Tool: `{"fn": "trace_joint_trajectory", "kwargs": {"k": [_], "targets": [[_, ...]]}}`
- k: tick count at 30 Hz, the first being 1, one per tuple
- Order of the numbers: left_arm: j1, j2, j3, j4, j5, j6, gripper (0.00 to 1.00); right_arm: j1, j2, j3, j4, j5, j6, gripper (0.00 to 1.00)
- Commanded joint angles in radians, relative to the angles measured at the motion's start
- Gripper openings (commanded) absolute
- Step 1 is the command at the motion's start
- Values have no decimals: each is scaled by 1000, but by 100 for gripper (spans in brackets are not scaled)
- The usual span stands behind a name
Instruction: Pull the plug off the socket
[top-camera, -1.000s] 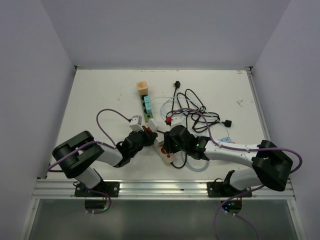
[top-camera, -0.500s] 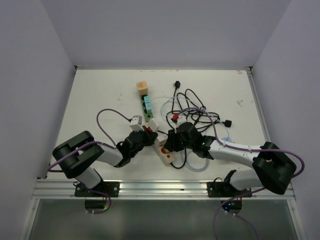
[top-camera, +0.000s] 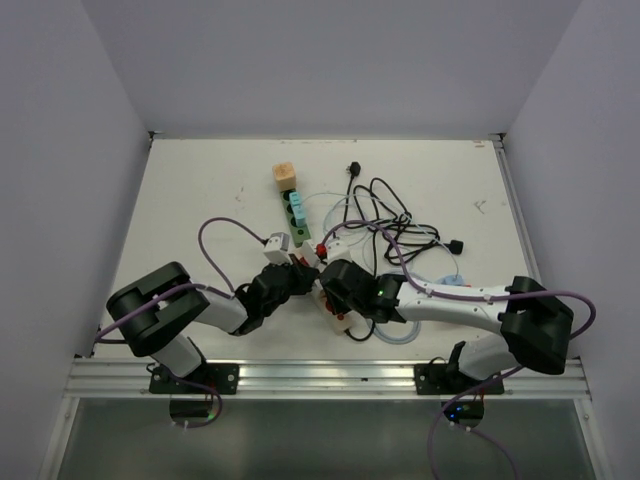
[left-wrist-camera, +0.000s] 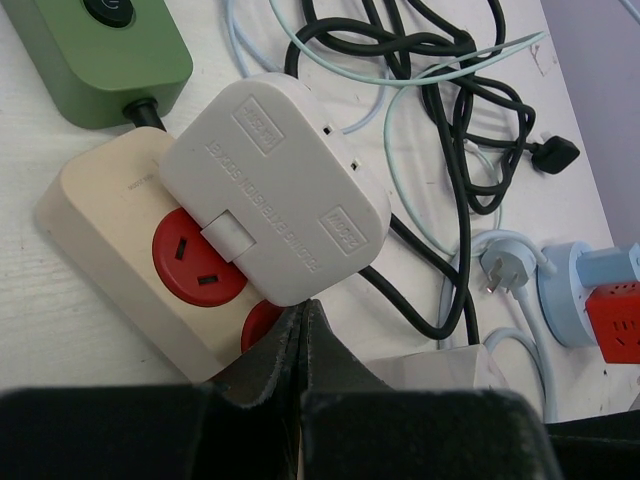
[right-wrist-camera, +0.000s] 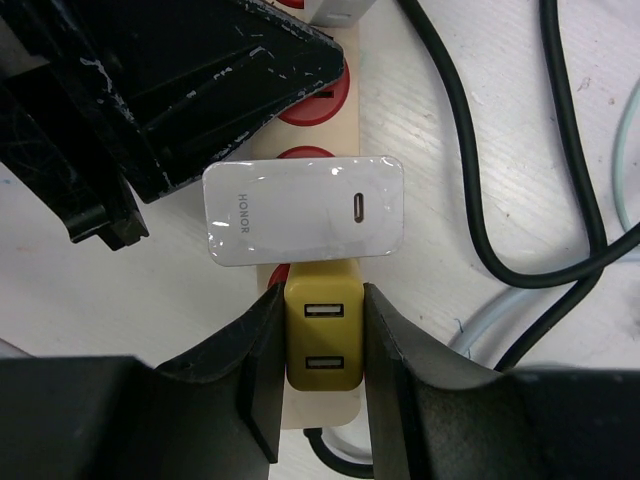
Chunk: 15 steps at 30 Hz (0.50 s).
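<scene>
The right claw (right-wrist-camera: 322, 332) was closed on the yellow plug (right-wrist-camera: 323, 345), which sat in the cream power strip (left-wrist-camera: 92, 215) just beside a white charger (right-wrist-camera: 305, 210) on the near middle of the tabletop (top-camera: 200, 200), while the left claw (left-wrist-camera: 303, 325) was fully closed and empty, its tip at the strip's edge.

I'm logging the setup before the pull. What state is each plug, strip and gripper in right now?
yellow USB charger: seated in the strip, clamped from both sides.
white HONOR charger: plugged in next to it.
large white adapter: plugged in, overhanging red sockets.
beige power strip: lying flat on the table.
loose white plug: unplugged, on the table.
left gripper: shut, tips at the strip.
right gripper: shut on yellow USB charger.
</scene>
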Motion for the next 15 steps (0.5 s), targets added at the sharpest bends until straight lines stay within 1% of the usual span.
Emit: {"fn": "trace_joint_trajectory", "kwargs": {"k": [1,4,7,9,10,11,12,13,14,15], "targets": [[-17,78,-9,-313,-20,38,0,47,3,57,-23,16,24,0],[-18,78,-7,-319,-22,36,0,47,2,45,-13,13,28,0],[-20,78,-7,-319,-24,38,0,41,-21,21,11,-23,42,0],[-20,78,-7,-319,-24,38,0,18,-52,-1,52,-97,63,0],[-18,80,-7,-319,-24,38,0,-1,-64,-39,78,-145,74,0],[-20,78,-7,-319,-24,38,0,-48,-82,-62,136,-186,89,0],[-20,78,-7,-319,-25,36,0,-74,-110,-87,167,-273,118,0],[-21,78,-7,-318,-24,38,0,-123,-125,-132,193,-309,134,0],[-23,78,-7,-319,-25,38,0,-145,-136,-150,238,-325,146,0],[-23,80,-6,-319,-27,38,0,-157,-151,-162,247,-370,159,0]]}}
